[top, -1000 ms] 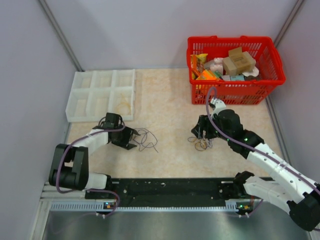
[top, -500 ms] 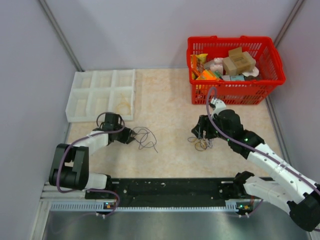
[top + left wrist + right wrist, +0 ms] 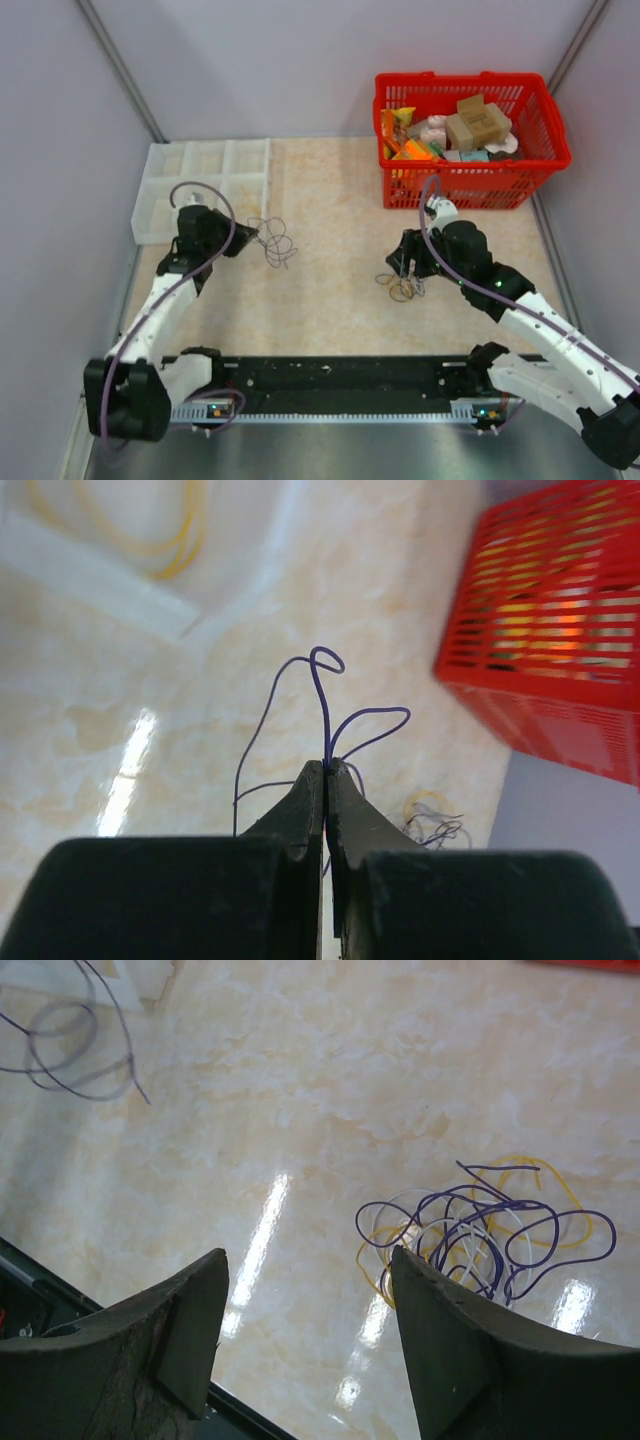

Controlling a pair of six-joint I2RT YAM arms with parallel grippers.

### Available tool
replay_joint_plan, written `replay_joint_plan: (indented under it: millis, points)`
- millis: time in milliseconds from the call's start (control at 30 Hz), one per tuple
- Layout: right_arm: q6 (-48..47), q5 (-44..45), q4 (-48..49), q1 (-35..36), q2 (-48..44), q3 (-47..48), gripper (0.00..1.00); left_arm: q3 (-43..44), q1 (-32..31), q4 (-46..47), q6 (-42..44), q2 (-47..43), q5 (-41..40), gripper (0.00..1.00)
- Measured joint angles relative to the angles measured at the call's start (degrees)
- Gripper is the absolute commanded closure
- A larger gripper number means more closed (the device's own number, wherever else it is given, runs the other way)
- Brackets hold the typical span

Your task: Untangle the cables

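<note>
Two stages show on the beige marbled bench [image 3: 340, 200]. At two o'clock stands the red plastic mesh basket [image 3: 460, 188]. At ten o'clock is the white moulded compartment tray [image 3: 222, 175], with one yellow wire loop [image 3: 165, 550] already in a cell. The left tool [image 3: 326, 770] is clamped tight on a single thin purple wire [image 3: 325, 695] beside the tray, so that strand looks freed. The right tool [image 3: 310, 1260] hangs wide above the small yellow, white and purple wire tangle [image 3: 470, 1235] at four o'clock, yet to be separated.

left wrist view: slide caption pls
Left gripper shut on a purple cable, tangle and red basket beyond.
</note>
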Motion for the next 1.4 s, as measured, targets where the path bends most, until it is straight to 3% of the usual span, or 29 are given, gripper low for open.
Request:
replay_joint_plan:
  millis: [133,300,433,600,867,1100,1400]
  points:
    - [-0.31,0.07,0.09,0.0,0.33,0.0,0.35,9.49,0.48,-3.98,8.63,-10.69,-5.66,1.0]
    - [-0.26,-0.44,0.11,0.0,2.08,0.02,0.35,22.29,3.39,-9.11,17.51,-11.69,-11.78,1.0]
    - [-0.15,-0.92,0.2,0.0,2.27,0.02,0.35,35.63,7.06,-14.64,21.75,-4.11,-18.53,1.0]
    - [0.13,-1.7,0.28,0.0,1.84,0.02,0.35,44.63,10.45,-16.92,23.87,7.72,-25.81,1.0]
    - [0.26,-1.77,0.26,0.0,-2.67,0.02,0.35,51.45,11.61,-19.06,33.48,25.79,-32.96,1.0]
    - [-0.66,-2.01,0.28,0.0,-2.56,0.02,0.35,51.3,11.61,-18.91,39.8,34.12,-31.41,1.0]
    - [-2.8,-5.25,0.55,0.0,-1.81,0.02,0.35,55.43,13.09,-22.58,37.55,52.19,-22.36,1.0]
